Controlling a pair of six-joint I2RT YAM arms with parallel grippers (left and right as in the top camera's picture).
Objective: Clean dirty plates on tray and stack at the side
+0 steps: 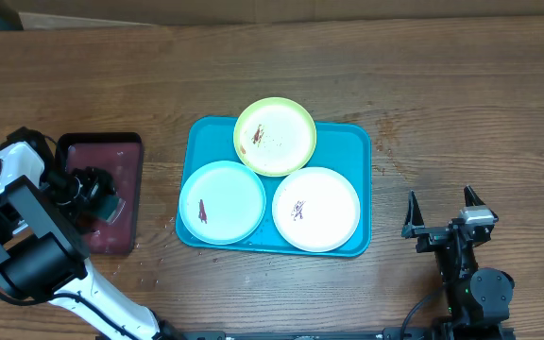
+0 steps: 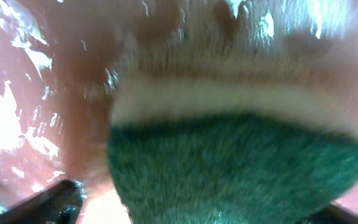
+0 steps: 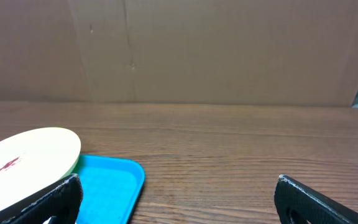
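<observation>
Three plates lie on the turquoise tray [image 1: 352,142]: a lime-green plate [image 1: 275,136] at the back, a pale blue plate [image 1: 222,201] front left and a white plate [image 1: 315,209] front right, each with a reddish-brown smear. My left gripper [image 1: 102,200] hangs over the maroon tray [image 1: 111,151], left of the turquoise one. In the left wrist view a green-and-white sponge [image 2: 229,155] fills the space between the wide-apart jaws, with a gap beside the left finger [image 2: 58,199]. My right gripper [image 1: 445,210] stands open right of the tray, holding nothing.
The small black-rimmed maroon tray looks wet and glossy [image 2: 17,112]. In the right wrist view the lime-green plate [image 3: 27,158] and the turquoise tray's corner [image 3: 114,180] sit at the lower left, bare wood beyond, a brown cardboard wall [image 3: 229,50] behind.
</observation>
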